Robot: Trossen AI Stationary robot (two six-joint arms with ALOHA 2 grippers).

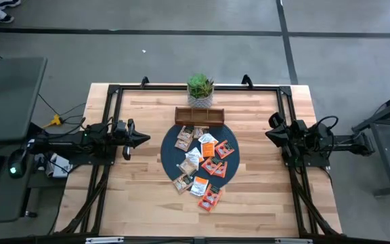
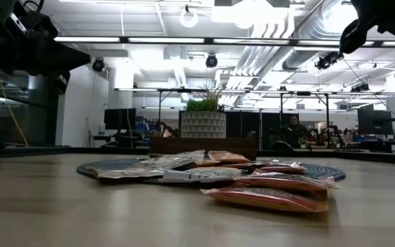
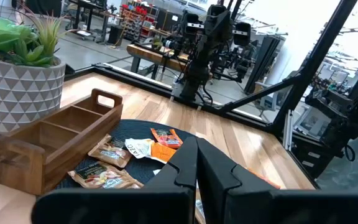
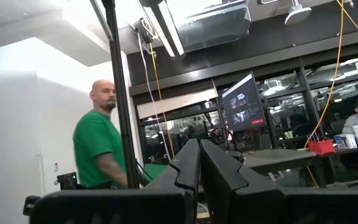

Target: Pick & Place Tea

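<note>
Several small flat tea sachets (image 1: 202,163), orange-red, tan and white, lie scattered on a dark round mat (image 1: 168,154) at the table's middle; a few lie off its near edge (image 1: 208,198). My left gripper (image 1: 147,138) hangs shut above the table left of the mat, pointing toward it, with nothing between its fingers (image 3: 197,163). My right gripper (image 1: 269,133) is shut and raised at the table's right side, with nothing in it (image 4: 199,163). The sachets show in the low view (image 2: 266,195) and the left wrist view (image 3: 165,138).
A brown wooden compartment tray (image 1: 200,116) stands at the mat's far edge, with a potted plant (image 1: 200,90) behind it. A black frame (image 1: 114,91) borders the table. Bare wood lies left and right of the mat. A person in a green shirt (image 4: 98,149) stands beyond the table.
</note>
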